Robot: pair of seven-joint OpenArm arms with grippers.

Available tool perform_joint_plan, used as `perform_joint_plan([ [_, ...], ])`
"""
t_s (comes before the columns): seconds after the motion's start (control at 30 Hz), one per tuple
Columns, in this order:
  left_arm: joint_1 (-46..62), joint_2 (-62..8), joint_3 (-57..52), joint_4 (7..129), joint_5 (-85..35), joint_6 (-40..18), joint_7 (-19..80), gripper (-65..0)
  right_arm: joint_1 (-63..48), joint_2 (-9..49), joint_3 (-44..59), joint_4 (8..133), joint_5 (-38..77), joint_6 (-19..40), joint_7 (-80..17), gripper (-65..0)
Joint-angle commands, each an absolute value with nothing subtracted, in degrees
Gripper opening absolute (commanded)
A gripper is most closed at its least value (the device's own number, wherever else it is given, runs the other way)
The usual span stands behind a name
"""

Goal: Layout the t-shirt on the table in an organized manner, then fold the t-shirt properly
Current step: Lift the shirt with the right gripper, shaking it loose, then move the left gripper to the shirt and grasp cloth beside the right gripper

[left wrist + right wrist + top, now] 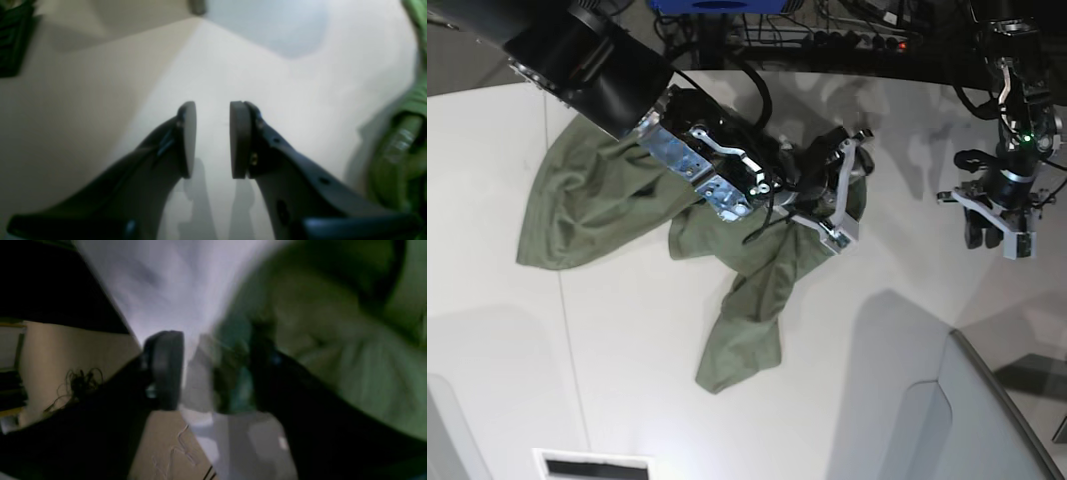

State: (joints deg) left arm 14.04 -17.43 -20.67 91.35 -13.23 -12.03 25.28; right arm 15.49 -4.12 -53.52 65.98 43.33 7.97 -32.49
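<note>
Shirt: the crumpled olive-green cotton t-shirt (607, 200) is lying bunched on the large smooth white worktop (507, 380), running from a broad mass at the base view's left down to a narrow tail at centre.
Right pincer: the right pincer (206, 373) is sitting at the cloth's edge, its dark pads parted (the picture is too blurred to say whether cloth lies between them).
Left pincer: the left pincer (212, 140) is hovering over bare worktop, released and empty, shirt well apart to its side.
Nearer arm: the right one, by my judgement.
Room: cables and dark equipment are lining the far edge.
</note>
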Motion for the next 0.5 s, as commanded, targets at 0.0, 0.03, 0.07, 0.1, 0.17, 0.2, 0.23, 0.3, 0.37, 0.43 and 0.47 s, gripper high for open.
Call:
perform_joint_plan([
  [0.0, 13.41, -18.07, -19.47, 93.93, -13.58, -12.44, 23.78, -47.6, 16.13, -3.38, -52.97, 69.41, 43.82, 8.22, -31.52, -33.8],
  [0.03, 13.58, -17.98, -18.15, 95.43, -13.58, -12.44, 23.78, -47.6, 15.78, -2.07, -52.88, 71.43, 43.82, 8.22, -31.25, -34.4],
  [0.07, 13.67, -17.89, -16.84, 97.1, -13.58, -12.88, 23.78, -47.6, 15.69, -0.75, -52.53, 73.54, 44.0, 8.13, -31.25, -34.4],
  [0.1, 13.76, -17.71, -15.08, 99.38, -13.67, -13.49, 23.87, -47.6, 15.34, 0.4, -50.95, 75.91, 44.0, 8.13, -31.34, -34.2],
  [0.17, 13.23, -16.31, -12.97, 103.43, -14.9, -13.76, 26.77, -46.7, 13.41, 2.07, -46.81, 78.9, 44.0, 8.13, -31.43, -33.8],
  [0.2, 12.62, -15.52, -12.62, 105.8, -16.22, -13.76, 30.46, -46.6, 11.91, 3.03, -43.82, 80.31, 43.91, 8.13, -31.34, -33.8],
  [0.23, 11.12, -14.81, -12.35, 107.3, -17.8, -13.76, 34.15, -46.4, 10.77, 3.47, -40.66, 81.19, 43.91, 8.13, -31.34, -33.8],
  [0.3, 7.25, -13.05, -12.53, 108.88, -21.76, -13.76, 43.38, -46.2, 8.31, 4.0, -35.12, 82.77, 43.82, 8.13, -31.34, -33.8],
  [0.37, 3.3, -11.91, -12.53, 108.26, -24.04, -13.67, 51.82, -46.2, 5.93, 4.97, -30.37, 84.35, 43.74, 8.13, -31.34, -33.8],
  [0.43, 1.01, -11.56, -11.91, 105.98, -24.04, -13.67, 54.99, -46.1, 4.44, 5.93, -27.65, 86.2, 43.74, 8.13, -31.52, -33.8],
  [0.47, 0.4, -11.03, -11.82, 103.96, -24.04, -13.67, 54.9, -46.1, 3.65, 6.55, -26.68, 87.34, 43.74, 8.13, -31.52, -33.8],
])
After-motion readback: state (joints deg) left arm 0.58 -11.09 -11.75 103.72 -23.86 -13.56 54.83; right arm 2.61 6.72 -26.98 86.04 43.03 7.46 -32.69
